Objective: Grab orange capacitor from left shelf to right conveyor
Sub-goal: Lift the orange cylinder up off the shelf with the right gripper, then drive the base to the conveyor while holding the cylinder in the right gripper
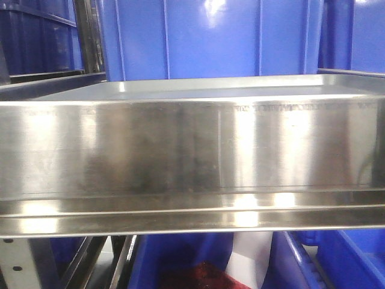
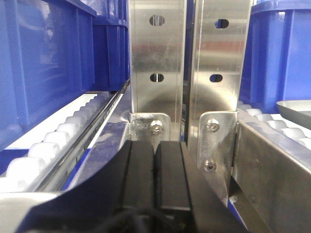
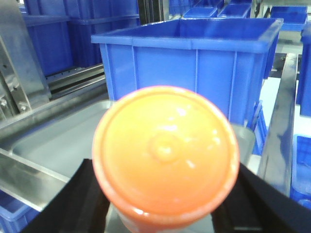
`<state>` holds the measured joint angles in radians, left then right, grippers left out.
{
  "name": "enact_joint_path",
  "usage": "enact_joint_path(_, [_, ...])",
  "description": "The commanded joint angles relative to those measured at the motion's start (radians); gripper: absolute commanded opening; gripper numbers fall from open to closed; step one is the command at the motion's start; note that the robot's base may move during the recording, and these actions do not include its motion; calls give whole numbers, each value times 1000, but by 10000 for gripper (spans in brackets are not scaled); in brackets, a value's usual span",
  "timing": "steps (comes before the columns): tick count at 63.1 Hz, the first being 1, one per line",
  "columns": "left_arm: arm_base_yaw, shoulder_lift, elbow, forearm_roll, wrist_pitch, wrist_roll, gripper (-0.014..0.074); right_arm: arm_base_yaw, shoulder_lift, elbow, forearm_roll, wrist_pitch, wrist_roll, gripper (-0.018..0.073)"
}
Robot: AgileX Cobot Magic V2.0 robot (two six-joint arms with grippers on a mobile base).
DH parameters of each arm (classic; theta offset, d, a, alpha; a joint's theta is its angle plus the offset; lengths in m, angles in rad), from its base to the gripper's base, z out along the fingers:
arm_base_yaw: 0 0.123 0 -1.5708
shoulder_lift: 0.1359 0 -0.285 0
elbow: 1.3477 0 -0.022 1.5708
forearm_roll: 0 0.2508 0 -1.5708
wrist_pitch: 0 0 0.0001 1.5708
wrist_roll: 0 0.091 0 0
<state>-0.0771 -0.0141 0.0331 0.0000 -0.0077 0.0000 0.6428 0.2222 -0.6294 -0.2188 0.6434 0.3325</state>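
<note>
The right claw (image 3: 167, 200) is grasping the capacitor (image 3: 165, 150), its black fingers (image 3: 68, 204) pressed against either side of the orange can, whose round end cap faces the wrist camera and fills the middle of that view (the side and any print on it are hidden). Just beyond the capacitor lies a shallow silver tray (image 3: 53, 145), and past the tray stands a large blue bin (image 3: 194, 63), with more blue bins stacked farther back. The left claw (image 2: 155, 179) is clenched on nothing, its two black pads (image 2: 138, 179) meeting along a thin seam. Ahead of it rise two slotted steel uprights (image 2: 158, 53) bolted to brackets, with white rollers (image 2: 43, 153) running away on the left and blue bins on both sides. In the front view the shelf (image 1: 192, 144) spans the frame, its tall shiny lip mirroring the lights, with blue bins (image 1: 210, 36) behind and below it.
</note>
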Motion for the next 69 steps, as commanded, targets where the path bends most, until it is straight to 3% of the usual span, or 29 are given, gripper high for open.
enact_joint_path(1, [-6,10,-8,-5,-83,0,-105,-1,-4,0,-12,-75,-11,43])
enact_joint_path(69, [-6,10,-8,-5,-83,0,-105,-1,-4,53,-12,-57,-11,43])
